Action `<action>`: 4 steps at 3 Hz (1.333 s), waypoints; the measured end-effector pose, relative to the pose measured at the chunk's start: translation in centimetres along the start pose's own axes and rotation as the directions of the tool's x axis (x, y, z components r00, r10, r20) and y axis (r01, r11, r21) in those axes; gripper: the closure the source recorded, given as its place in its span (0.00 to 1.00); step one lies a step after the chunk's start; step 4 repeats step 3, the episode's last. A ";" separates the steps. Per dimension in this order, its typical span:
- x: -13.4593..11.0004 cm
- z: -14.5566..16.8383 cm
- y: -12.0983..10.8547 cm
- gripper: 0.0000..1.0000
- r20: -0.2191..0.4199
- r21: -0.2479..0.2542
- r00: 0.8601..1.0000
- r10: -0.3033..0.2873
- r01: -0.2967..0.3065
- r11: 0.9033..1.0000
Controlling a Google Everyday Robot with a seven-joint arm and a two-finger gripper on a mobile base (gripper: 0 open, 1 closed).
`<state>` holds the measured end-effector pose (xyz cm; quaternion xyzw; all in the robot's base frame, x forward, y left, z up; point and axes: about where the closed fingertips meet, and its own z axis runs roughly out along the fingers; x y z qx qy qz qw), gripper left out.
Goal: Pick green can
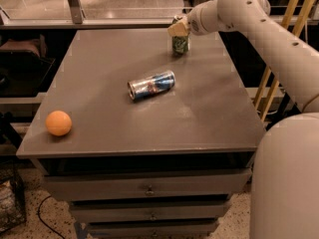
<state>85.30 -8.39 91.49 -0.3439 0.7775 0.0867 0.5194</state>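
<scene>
The green can [180, 45] stands upright near the far right edge of the grey table [99, 83]. It is dark green with whitish print. My gripper [178, 27] reaches in from the right on the white arm [249, 14] and sits at the can's top, covering its upper part. The can's base rests on the table.
A blue-and-silver can [151, 85] lies on its side at the table's middle. An orange ball [59, 123] sits near the front left corner. Drawers [149, 188] run below the table front. Wooden poles [271, 78] stand to the right, behind the arm.
</scene>
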 end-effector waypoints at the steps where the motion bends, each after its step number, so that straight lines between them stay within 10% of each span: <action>1: -1.9 -3.3 0.8 0.95 0.047 -0.065 0.998 -0.036 0.039 0.997; 4: -4.7 -10.1 2.6 1.00 0.131 -0.188 0.984 -0.117 0.141 0.972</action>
